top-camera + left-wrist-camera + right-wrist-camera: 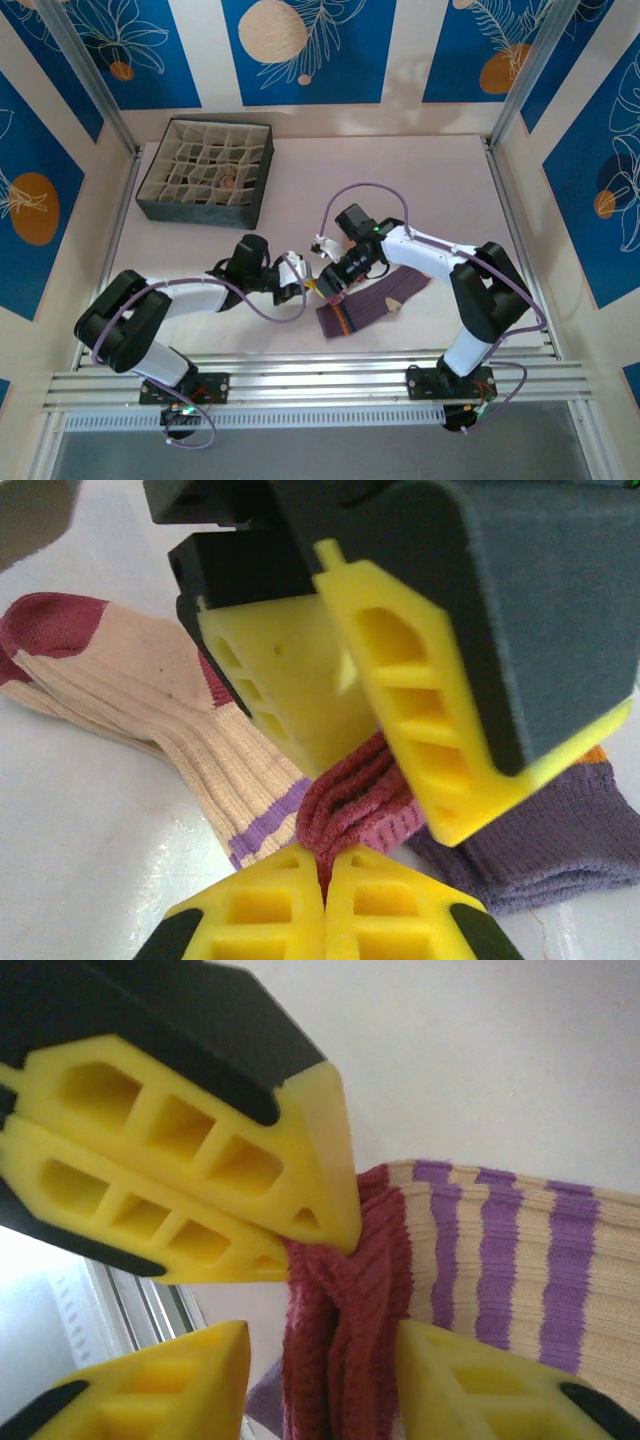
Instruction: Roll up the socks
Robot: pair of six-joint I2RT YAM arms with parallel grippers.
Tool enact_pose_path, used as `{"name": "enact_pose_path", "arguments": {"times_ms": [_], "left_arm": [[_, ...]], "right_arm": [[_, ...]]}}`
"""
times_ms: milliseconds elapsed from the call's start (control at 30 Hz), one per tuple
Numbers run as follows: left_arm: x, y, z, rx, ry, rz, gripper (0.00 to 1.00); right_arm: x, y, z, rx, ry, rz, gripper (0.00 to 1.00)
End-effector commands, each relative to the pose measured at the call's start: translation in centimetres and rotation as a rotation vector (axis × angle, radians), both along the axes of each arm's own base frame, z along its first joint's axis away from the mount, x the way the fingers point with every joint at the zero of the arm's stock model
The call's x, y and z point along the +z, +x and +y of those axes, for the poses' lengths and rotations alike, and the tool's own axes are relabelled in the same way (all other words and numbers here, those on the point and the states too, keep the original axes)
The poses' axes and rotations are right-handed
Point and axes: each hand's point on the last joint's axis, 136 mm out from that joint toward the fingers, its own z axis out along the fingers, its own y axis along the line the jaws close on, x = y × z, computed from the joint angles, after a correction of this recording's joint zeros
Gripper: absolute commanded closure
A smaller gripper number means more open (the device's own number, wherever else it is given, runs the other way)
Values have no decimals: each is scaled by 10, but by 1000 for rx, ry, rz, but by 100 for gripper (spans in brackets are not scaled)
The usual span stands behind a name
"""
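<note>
**A:** While the left gripper (325, 875) is pressed together on the red cuff (340, 1290) of the striped sock (170, 710), which arm is nearer the work?

**B:** Both are at the cuff, near the table's front middle, tips almost meeting. Right gripper (325, 1345) spread, one finger either side of the bunched cuff, clamping nothing.

**A:** Sock's lie?

**B:** Long axis runs away from the pinch. Leg and toe lie flat on the table (430, 190), toe farthest from the left fingers. Likely the roll must travel along that axis, cuff toward toe.

**A:** Appearance?

**B:** Cream rib knit, purple bands near the cuff, dark red cuff and toe. Cuff lifted and gathered into folds. Purple sock (372, 300) lies just beside, on the right arm's side.
</note>
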Motion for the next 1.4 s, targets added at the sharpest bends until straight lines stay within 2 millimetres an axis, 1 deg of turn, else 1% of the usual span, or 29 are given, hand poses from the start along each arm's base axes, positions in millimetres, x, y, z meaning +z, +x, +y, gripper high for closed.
{"name": "enact_pose_path", "arguments": {"times_ms": [0, 67, 167, 233, 300, 367, 433, 500, 700, 800, 867, 933, 1000, 1067, 1167, 1233, 1267, 1300, 1367], "left_arm": [[0, 2, -5, 17, 11, 3, 100], [-6, 1, -2, 38, 28, 9, 100], [-11, -1, -1, 51, 35, 13, 100], [-14, -4, -1, 57, 38, 21, 100], [-15, -5, -2, 64, 41, 26, 100], [-16, -7, -3, 67, 46, 30, 100], [-16, -8, -5, 71, 50, 30, 100], [-17, -11, -7, 73, 59, 31, 100], [-16, -17, -12, 101, 73, 47, 100], [-18, -17, -13, 135, 86, 75, 100], [-20, -17, -14, 159, 88, 91, 100], [-20, -17, -14, 180, 88, 109, 100], [-20, -16, -14, 201, 87, 133, 100], [-19, -14, -14, 217, 87, 149, 100], [-17, -11, -15, 238, 94, 179, 100], [-20, -10, -16, 244, 108, 206, 100], [-20, -10, -17, 248, 113, 219, 100], [-22, -10, -18, 249, 116, 230, 100], [-25, -9, -19, 257, 127, 260, 100]], "right_arm": [[21, 8, -6, -66, 48, 13, 51], [22, 14, -16, -129, 42, 23, 51], [14, 28, -39, -264, 0, 47, 51], [1, 41, -58, -368, -68, 75, 51], [-17, 52, -75, -451, -155, 110, 52], [-34, 59, -83, -496, -224, 141, 53], [-47, 69, -84, -519, -257, 162, 56], [-57, 79, -80, -531, -270, 186, 58], [-75, 112, -54, -513, -285, 218, 61], [-83, 124, -39, -487, -287, 231, 61], [-83, 129, -27, -461, -279, 236, 61], [-77, 134, -18, -442, -262, 225, 61], [-63, 137, -12, -432, -224, 194, 60], [-48, 137, -10, -428, -175, 160, 59], [-25, 131, -14, -429, -101, 110, 54], [-12, 124, -22, -441, -58, 97, 52], [-8, 120, -25, -445, -38, 96, 51], [0, 117, -28, -447, -9, 88, 51], [7, 103, -37, -451, 29, 93, 51]]}}
